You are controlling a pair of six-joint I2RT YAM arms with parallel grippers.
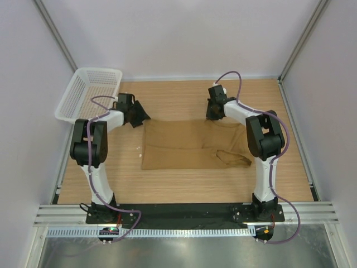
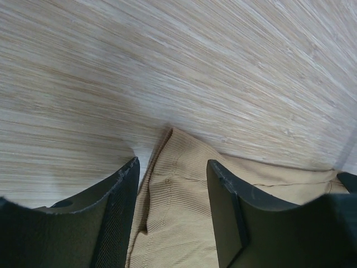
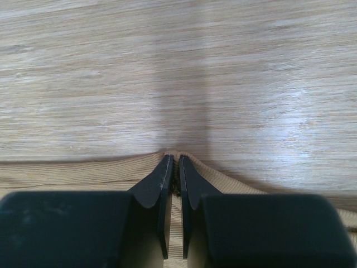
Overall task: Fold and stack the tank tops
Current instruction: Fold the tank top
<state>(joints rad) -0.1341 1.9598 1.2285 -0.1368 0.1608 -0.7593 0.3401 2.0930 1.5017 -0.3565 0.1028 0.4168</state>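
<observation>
The tan-brown tank top (image 1: 187, 144) lies spread on the wooden table between my arms, with a strap loop at its near right. My left gripper (image 1: 140, 118) is open at the top's far left corner; in the left wrist view (image 2: 172, 167) the ribbed cloth corner (image 2: 178, 184) lies between the two fingers, not pinched. My right gripper (image 1: 212, 115) is shut on the top's far edge; in the right wrist view (image 3: 174, 167) the fingers pinch a small raised fold of cloth (image 3: 234, 181) at the table surface.
A white mesh basket (image 1: 89, 92) stands at the far left, just beyond my left arm. Grey walls close in the table on three sides. Bare wooden table (image 1: 178, 97) shows beyond the tank top.
</observation>
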